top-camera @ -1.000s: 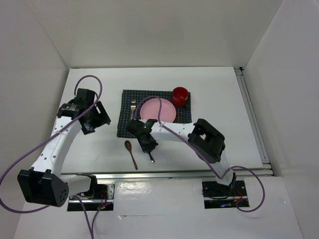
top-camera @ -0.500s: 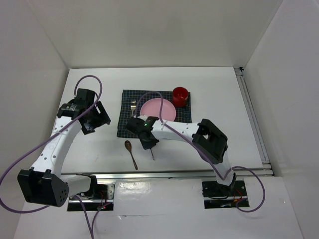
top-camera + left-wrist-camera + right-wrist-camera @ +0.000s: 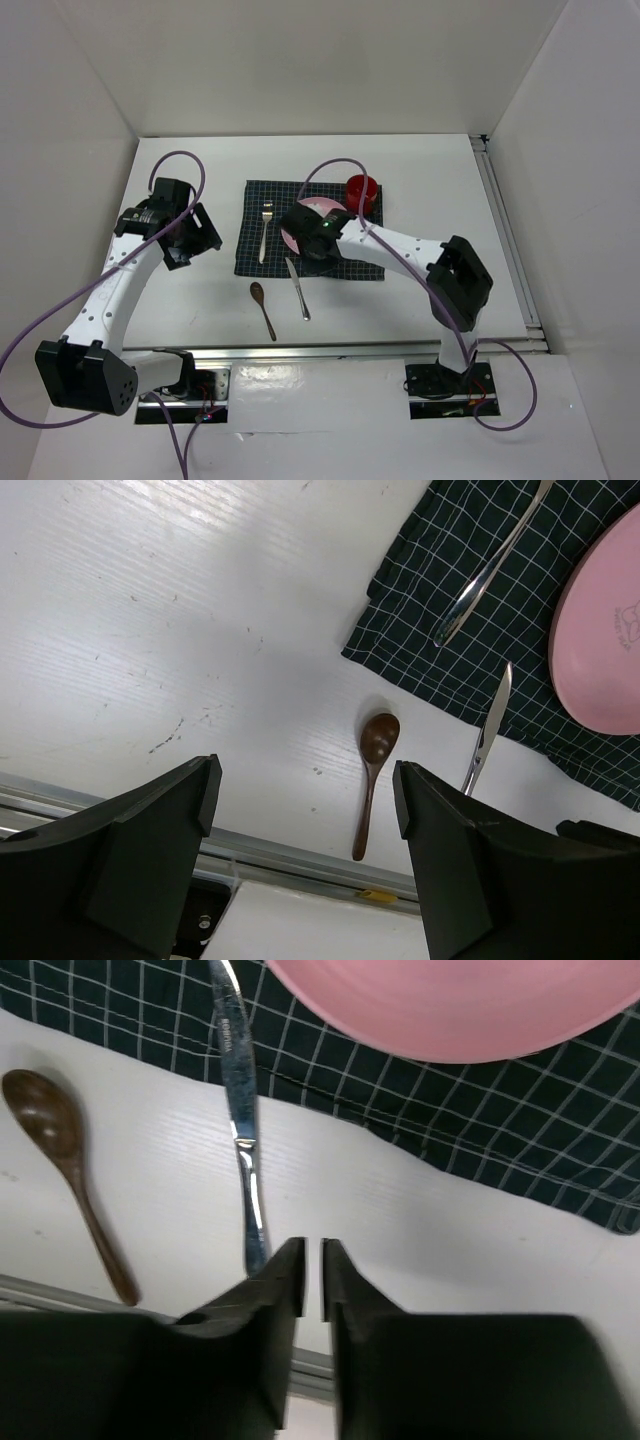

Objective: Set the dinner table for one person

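Now the right arm has been swung away from the near edge of the dinner table, which is spread out under both grippers. The arm has been brought over the checked mat. The right gripper has been opened just a crack: its fingers are seen a little apart, and nothing is held between them. The knife, carried low by that gripper a second ago, has been let go. It is laid just in front of the right gripper, with its blade on the mat and its handle on the bare white top. So the knife step does not look done yet. The left gripper has not been moved; its fingers are kept wide apart and nothing is held.

The wooden spoon is judged to be left too. It is seen off to the left of the right gripper, on the bare table and off the mat.

The mat is the biggest holder, and the dishes are set on it. The pink plate is found straight ahead of the right gripper, with nothing on it. The red cup is stood past the plate, farther from that gripper; what is inside cannot be told. The fork is laid on the mat, beyond the knife.
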You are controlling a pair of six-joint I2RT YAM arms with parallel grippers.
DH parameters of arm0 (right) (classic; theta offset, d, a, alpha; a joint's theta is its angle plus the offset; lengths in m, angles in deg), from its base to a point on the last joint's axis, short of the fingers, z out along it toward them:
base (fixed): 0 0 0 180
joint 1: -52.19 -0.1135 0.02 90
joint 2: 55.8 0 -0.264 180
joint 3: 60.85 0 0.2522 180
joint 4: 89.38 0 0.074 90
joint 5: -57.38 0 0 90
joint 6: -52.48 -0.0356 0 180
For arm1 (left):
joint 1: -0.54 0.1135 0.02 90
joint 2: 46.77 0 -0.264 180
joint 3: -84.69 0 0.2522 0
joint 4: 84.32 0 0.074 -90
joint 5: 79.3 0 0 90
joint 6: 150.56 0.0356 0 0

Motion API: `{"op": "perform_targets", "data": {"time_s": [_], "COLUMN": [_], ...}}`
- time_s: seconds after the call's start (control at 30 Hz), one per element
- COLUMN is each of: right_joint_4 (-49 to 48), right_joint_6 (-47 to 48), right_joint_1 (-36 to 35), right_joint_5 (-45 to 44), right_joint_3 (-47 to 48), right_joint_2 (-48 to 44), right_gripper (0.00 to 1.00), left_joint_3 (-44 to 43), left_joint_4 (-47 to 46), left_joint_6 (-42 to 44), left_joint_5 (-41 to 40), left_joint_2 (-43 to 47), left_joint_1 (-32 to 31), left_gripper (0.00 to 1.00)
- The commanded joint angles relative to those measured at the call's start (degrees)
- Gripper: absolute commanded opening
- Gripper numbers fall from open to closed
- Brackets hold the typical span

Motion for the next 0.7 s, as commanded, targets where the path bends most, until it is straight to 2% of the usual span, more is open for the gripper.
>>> {"op": "perform_targets", "data": {"time_s": [0.0,0.03,0.1,0.13,0.17,0.23,0.47,0.67], "right_joint_4": [-3.31,-3.31,-3.84,-4.62,-4.63,-5.16,-5.07,-5.6], "right_joint_6": [1.88,1.88,1.88,1.88,2.4,2.4,1.27,0.21], "right_joint_1": [-0.84,-1.54,-2.25,-2.77,-2.78,-2.78,-3.3,-3.83], "right_joint_5": [4.67,5.28,5.28,5.89,6.6,6.6,5.38,4.24], "right_joint_3": [0.83,2.05,3.11,3.73,3.73,5.05,7.59,7.6], "right_joint_2": [2.07,3.13,5.77,6.56,7.35,9.37,14.12,16.93], "right_gripper": [0.3,0.36,0.4,0.46,0.46,0.53,0.54,0.49], "left_joint_3": [0.01,0.01,0.01,0.01,0.01,0.01,0.54,0.54], "left_joint_4": [-0.62,-0.62,-0.62,-0.62,-0.62,-0.62,-0.62,-0.62], "left_joint_6": [-0.18,-0.18,-0.18,-0.18,-0.18,0.34,0.34,0.34], "left_joint_5": [-0.67,-0.67,-0.67,-0.67,-0.67,-1.2,-1.2,-1.2], "left_joint_2": [0.77,0.77,0.77,0.77,0.77,0.77,0.77,0.77], "left_joint_1": [-0.22,-0.22,-0.22,-0.22,-0.22,-0.22,-0.22,-0.22], "left_gripper": [0.88,0.88,0.88,0.88,0.88,0.88,0.88,0.88]}}
